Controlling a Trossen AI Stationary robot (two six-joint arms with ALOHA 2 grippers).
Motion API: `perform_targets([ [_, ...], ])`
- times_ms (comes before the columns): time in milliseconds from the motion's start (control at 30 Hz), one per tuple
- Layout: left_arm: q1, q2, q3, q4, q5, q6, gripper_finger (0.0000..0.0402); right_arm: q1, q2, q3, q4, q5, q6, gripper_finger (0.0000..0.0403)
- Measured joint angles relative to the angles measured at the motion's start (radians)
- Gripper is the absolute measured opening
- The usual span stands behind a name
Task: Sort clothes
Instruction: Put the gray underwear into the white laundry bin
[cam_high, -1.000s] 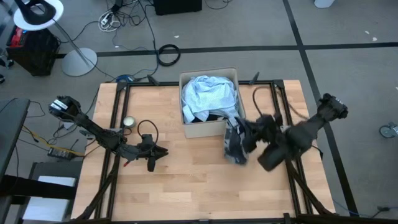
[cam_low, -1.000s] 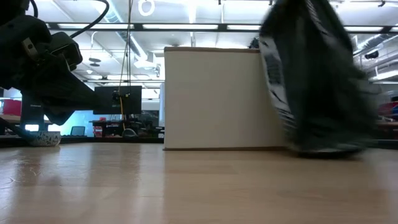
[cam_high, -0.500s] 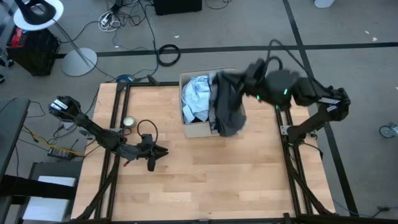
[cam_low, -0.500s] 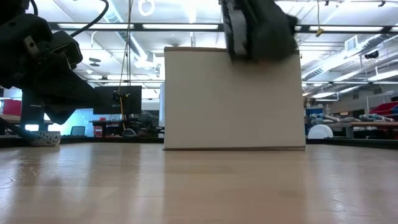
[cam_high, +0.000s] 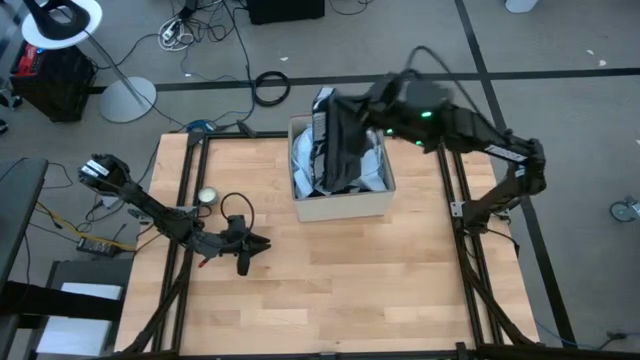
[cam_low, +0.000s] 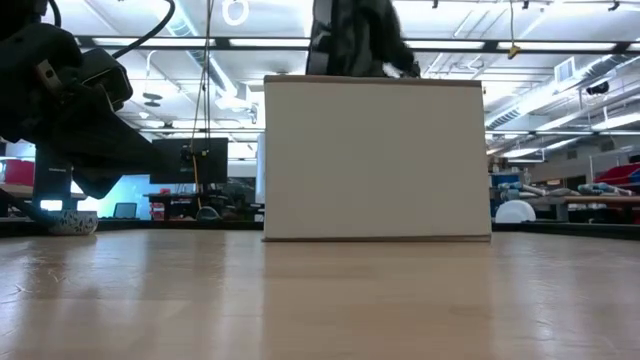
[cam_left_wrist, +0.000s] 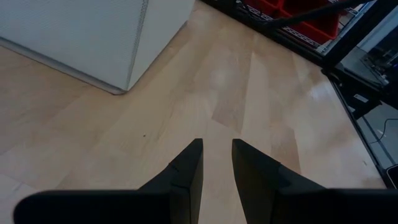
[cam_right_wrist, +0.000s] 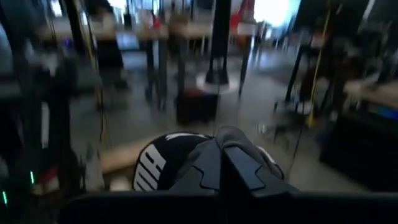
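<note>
Where it hung beside the box (cam_high: 340, 205), right tool (cam_high: 345, 110) now grips black-and-white garment (cam_high: 335, 150) above it.

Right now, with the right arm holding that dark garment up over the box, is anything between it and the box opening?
Nothing visible blocks it. The right gripper, shut on the dark garment, hangs it directly over the cardboard box. Below it lies only the light blue garment already in the box. The left gripper waits apart above the table.

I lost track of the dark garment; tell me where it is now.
In the high view the dark garment hangs from the right gripper over the cardboard box at the table's far edge, above the light blue clothes inside.
</note>
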Motion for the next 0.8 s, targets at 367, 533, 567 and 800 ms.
perform_targets([
  [367,0.000,0.000,0.000,0.000,0.000,0.000,0.0090,-0.091,0.180,-0.021,-0.415,-0.034,0.314,0.0004],
  [533,0.000,0.000,0.000,0.000,0.001,0.000,0.0090,-0.115,0.250,-0.090,-0.447,-0.116,0.368,0.0030],
  [567,0.000,0.000,0.000,0.000,0.001,0.000,0.0090,-0.117,0.265,-0.108,-0.435,-0.119,0.372,0.0041],
  [800,0.000,0.000,0.000,0.000,0.002,0.000,0.0090,-0.156,0.398,-0.198,-0.349,-0.122,0.443,0.0142],
])
